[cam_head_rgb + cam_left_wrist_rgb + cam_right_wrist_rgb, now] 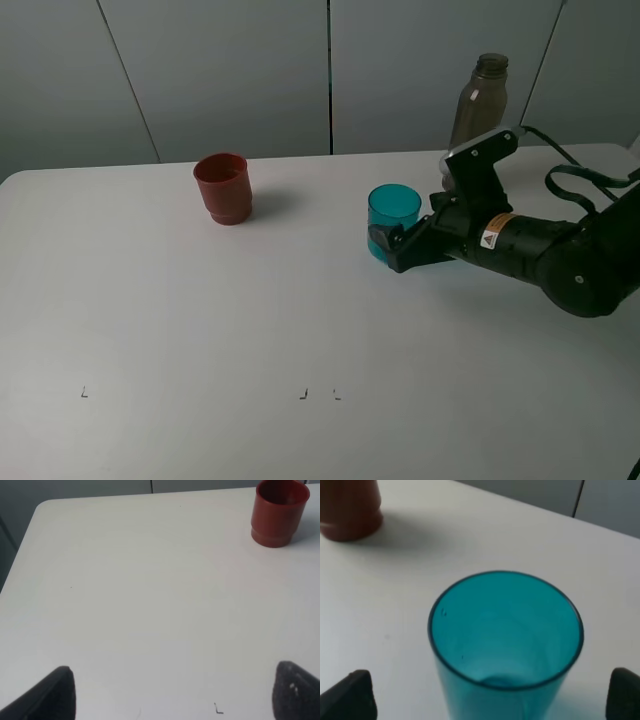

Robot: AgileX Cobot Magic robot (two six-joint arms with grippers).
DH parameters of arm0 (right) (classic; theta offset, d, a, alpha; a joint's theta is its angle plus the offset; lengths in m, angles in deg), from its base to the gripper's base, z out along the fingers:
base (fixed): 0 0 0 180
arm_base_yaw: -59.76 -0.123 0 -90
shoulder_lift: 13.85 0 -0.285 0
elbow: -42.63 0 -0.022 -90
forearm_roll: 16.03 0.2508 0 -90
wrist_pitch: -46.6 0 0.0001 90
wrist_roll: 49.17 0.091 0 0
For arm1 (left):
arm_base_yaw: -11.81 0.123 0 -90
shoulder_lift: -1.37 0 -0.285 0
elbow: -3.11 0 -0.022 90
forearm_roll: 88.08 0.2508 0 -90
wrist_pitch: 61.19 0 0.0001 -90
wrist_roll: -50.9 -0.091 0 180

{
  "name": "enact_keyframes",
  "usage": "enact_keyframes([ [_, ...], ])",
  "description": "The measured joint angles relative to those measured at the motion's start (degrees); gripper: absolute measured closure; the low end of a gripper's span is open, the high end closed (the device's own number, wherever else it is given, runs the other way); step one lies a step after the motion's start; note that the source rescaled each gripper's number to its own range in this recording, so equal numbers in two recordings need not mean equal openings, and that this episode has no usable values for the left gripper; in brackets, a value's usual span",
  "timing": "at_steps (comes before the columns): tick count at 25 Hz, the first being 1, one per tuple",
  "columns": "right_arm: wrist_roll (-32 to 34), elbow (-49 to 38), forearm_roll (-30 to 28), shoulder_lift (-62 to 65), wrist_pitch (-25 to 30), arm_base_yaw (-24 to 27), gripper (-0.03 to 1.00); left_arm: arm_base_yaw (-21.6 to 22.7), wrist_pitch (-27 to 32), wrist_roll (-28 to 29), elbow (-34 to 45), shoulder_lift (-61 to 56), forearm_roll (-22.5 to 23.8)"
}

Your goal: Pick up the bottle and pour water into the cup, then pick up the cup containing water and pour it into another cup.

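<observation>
Right end effector (384,246): low at the teal cup (393,221), fingers spread wide to either side of its lower body, apart from the wall in the wrist view; holding nothing.
Teal cup: upright on the surface (200,340), right of centre, toward the far edge.
Left end effector (170,692): fingers wide apart over bare surface, holding nothing.
Red cup (223,187): upright near the far edge, left of centre, well apart from the teal cup.
Bottle (478,100): upright at the far edge toward the right corner, behind the right arm.
</observation>
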Motion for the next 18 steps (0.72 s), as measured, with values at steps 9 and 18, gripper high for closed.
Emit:
enact_keyframes([
  [9,0.0,-5.03,2.54,24.77,22.25,0.0,-0.03,0.0,0.0,0.0,0.0,0.0,0.0],
  [18,6.07,2.43,5.01,58.66,62.05,0.0,-0.03,0.0,0.0,-0.39,0.0,0.0,0.0],
])
